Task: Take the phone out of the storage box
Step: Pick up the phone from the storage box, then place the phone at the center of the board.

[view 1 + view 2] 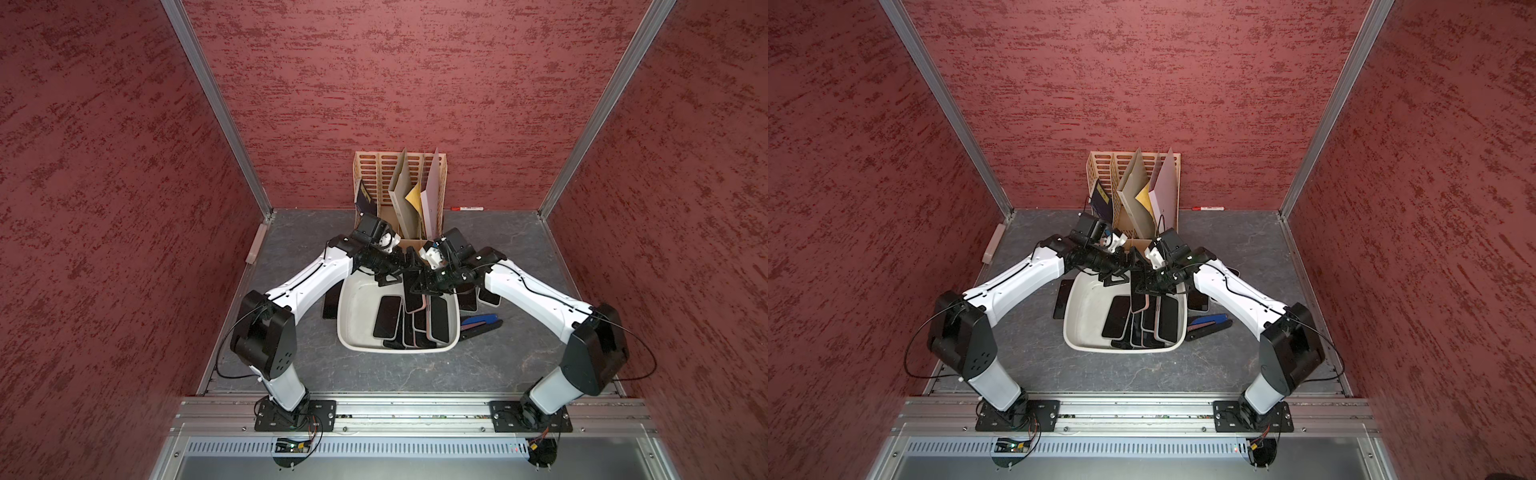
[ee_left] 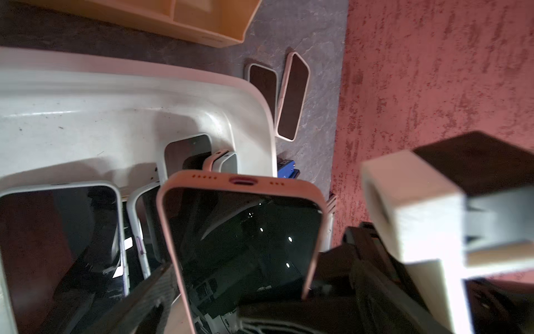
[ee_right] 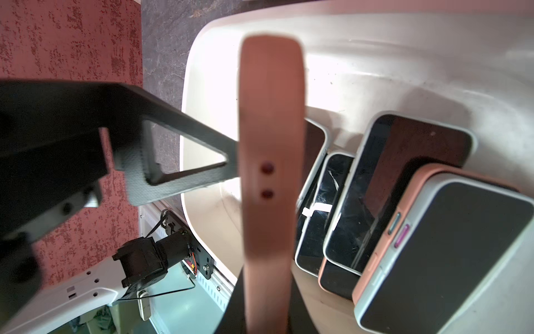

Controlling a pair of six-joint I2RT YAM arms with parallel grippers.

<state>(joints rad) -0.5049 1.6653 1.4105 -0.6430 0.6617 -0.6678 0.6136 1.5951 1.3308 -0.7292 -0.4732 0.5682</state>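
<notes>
While the right gripper (image 3: 267, 313) is clamped across the thin body of the phone (image 3: 271, 150), a pink-cased handset seen edge-on in the right wrist view and rising from between the jaws, the left gripper (image 1: 397, 276) stands spread wide, with that phone's screen lying between its jaws in the left wrist view. One black finger (image 2: 153, 292) sits just beside the case's long edge, and whether it touches cannot be told. The phone hangs tilted over the far right part of the storage box (image 1: 353, 322), raised above the other phones (image 1: 387, 316) that lie in the tub's right half. In both top views the two arms rise from their bases at the near rail, elbows lifted and pushed outward. Their forearms slant inward so that the wrists nearly meet over the box's far end, just in front of the file rack (image 1: 374, 166).
</notes>
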